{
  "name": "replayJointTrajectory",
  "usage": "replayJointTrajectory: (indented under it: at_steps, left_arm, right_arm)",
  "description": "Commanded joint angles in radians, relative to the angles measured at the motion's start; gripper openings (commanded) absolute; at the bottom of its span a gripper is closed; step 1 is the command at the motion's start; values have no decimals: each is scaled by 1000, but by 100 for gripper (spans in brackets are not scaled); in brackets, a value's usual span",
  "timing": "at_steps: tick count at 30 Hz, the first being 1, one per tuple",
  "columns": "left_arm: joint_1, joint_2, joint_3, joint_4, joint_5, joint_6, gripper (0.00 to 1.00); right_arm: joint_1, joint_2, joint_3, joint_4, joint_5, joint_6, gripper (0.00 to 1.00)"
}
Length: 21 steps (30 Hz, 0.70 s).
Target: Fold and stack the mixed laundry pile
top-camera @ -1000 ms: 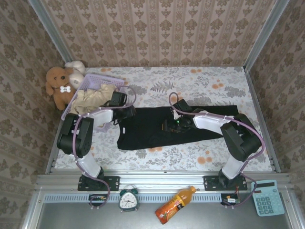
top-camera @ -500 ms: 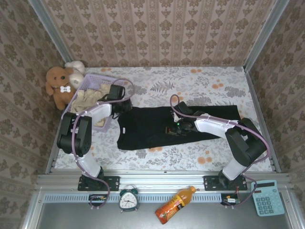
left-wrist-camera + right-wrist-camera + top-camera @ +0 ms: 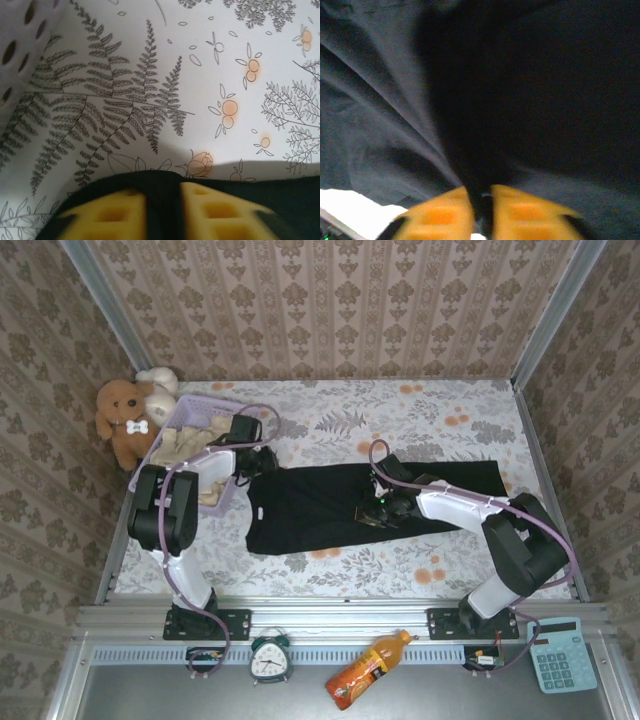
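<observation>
**Black garment** (image 3: pixel 320 510): spread long and flat across the centre of the tabletop (image 3: pixel 400 420) in the top view, not yet folded.

**Cream garment** (image 3: pixel 195 445): heaped in the basket (image 3: pixel 215 403) at upper left, just beside the black garment's upper left corner.

**Left fingers** (image 3: pixel 262 462): at that corner, close to the basket wall. In the left wrist view the yellow pads stand narrowly apart with the black hem bunched between them, so they appear to grasp the hem.

**Right fingers** (image 3: pixel 465 210): on the garment's middle, nearly closed on a raised ridge of black cloth, with creases running out from the pinch.

**Likely faults from here:**
- (a) The right pinch seems to take cloth from the middle of the panel rather than an edge. Lifting it may tent the fabric and drag it into a crumpled fold instead of a flat one.
- (b) The left hold is on a thin hem only. A pull across the tabletop could slip it free, so that end lags and the fold goes skew.
- (c) The left arm works just beside the basket. A sweep toward upper left may nudge the basket or snag the cream garment.
- (d) Uneven pull between the two holds may twist the garment or slide it toward the bottom of the frame.
</observation>
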Motion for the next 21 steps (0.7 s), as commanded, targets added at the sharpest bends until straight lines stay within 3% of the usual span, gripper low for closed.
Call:
replayJointTrajectory:
  at_steps: [1,3,5,8,10,13,17,21]
  left_arm:
    - [7,-46,25,-51,-20,13,43]
    - [7,-81,19,-69,-37,24,55]
    - [6,-118,13,-84,-30,34,58]
    - [-9,-180,-2,-100,-3,37,43]
    - [-33,-223,-22,-92,11,28,27]
    - [-84,-267,-71,-57,32,-8,3]
    - [-138,-282,-186,65,69,-115,0]
    - [-188,-224,-261,186,86,-221,0]
  right_arm:
    - [-6,5,50,-98,97,-41,65]
    - [-12,-27,77,-153,171,-93,77]
    - [-26,-51,109,-177,216,-135,77]
    - [-55,-57,158,-175,256,-174,72]
    - [-71,-36,183,-143,260,-191,66]
    - [-98,40,237,-109,283,-236,46]
    - [-178,143,294,-106,349,-275,33]
    - [-245,239,326,-82,325,-310,33]
